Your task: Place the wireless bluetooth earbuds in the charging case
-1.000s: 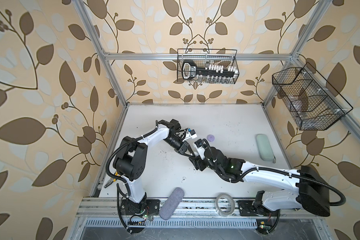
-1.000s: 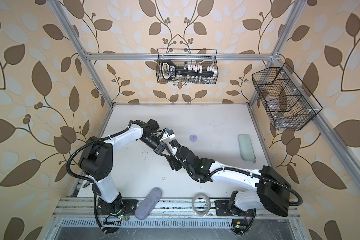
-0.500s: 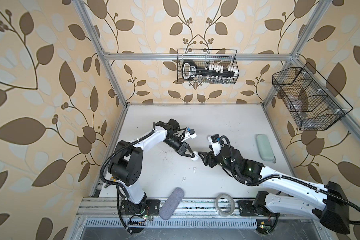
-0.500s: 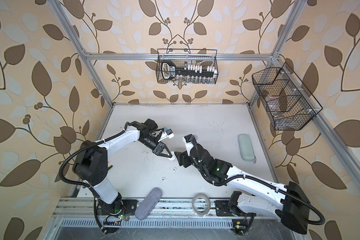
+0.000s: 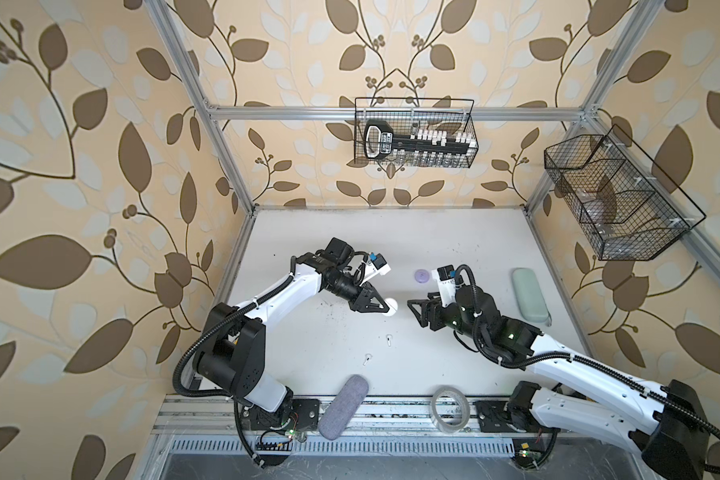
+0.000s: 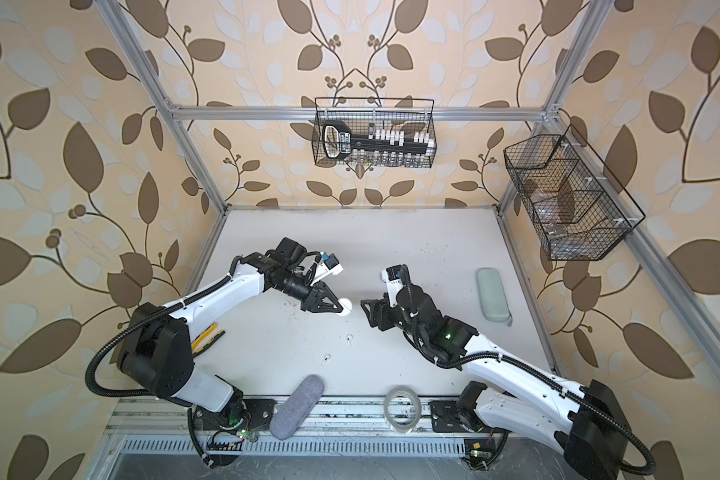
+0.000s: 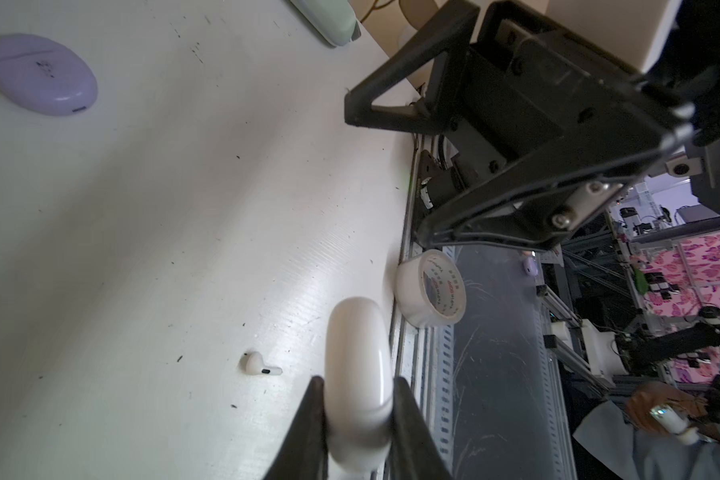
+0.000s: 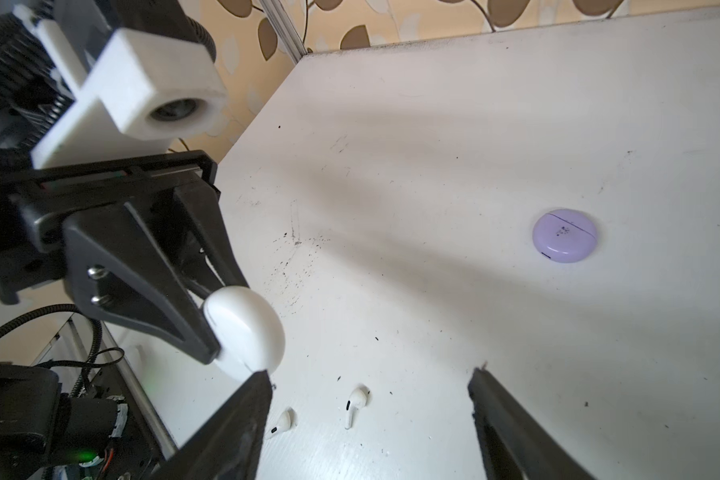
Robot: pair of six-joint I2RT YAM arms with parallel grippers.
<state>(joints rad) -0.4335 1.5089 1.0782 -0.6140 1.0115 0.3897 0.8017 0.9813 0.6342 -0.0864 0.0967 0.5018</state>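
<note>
In both top views we see the left gripper point(image 5: 387, 309) pinching the white charging case point(image 5: 393, 307) near the middle of the table point(image 5: 454, 232), the right gripper point(image 5: 415, 313) facing it close by, jaws spread and empty; two white earbuds point(image 5: 388, 340) lie loose nearer the front edge. From the left wrist, the white charging case point(image 7: 356, 353) sits clamped on edge, one of the white earbuds point(image 7: 258, 365) beside it. From the right wrist we find both white earbuds point(image 8: 354, 403) ahead of the spread jaws, a lilac case point(image 8: 564, 235) farther off.

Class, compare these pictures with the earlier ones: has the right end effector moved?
Yes. The right end effector has drawn back rightward, toward the green case, away from the left end effector.
</note>
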